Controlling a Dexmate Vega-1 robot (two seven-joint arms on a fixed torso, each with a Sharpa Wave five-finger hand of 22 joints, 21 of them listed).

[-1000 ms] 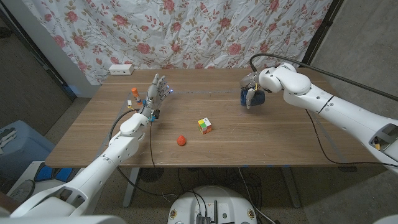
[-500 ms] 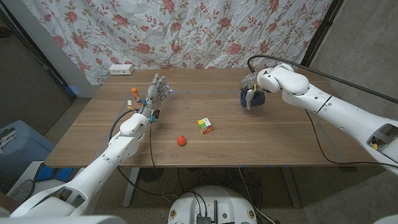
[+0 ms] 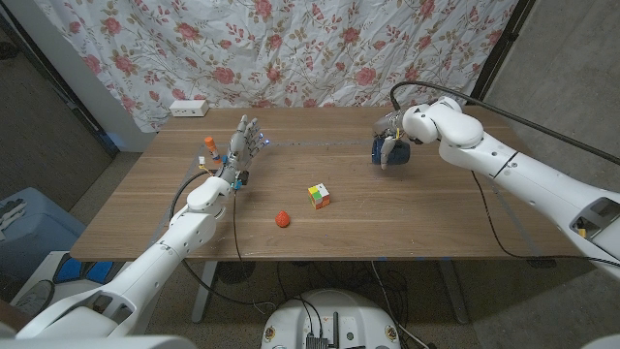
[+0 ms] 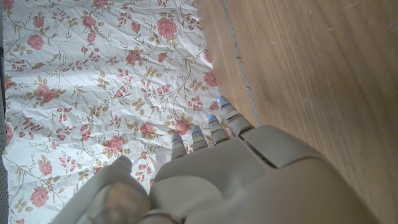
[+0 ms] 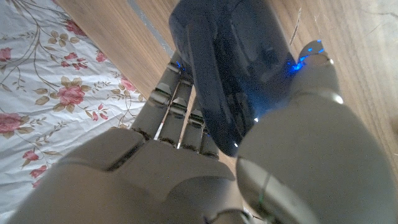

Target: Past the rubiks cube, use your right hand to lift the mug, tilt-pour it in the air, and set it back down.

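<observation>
Item, mug (image 3: 394, 151): dark blue, held over the far right of the desk (image 3: 426, 218), beyond the rubiks cube (image 3: 319, 196). I am reading its long axis as roughly level in the head view; it is off the wood.

Item, right hand (image 3: 389, 147): I am holding the mug with it. In the right wrist view the mug (image 5: 233, 68) is lying between the fingers (image 5: 180, 109) on one side and the thumb on the other, directly ahead of the palm, and I judge it is already lifted and tilted.

Item, left hand (image 3: 240, 147): standing on the far left, well apart from the mug, fingers spread upward, holding nothing.

Item, small red ball (image 3: 282, 219): lying nearer me than the cube.
</observation>
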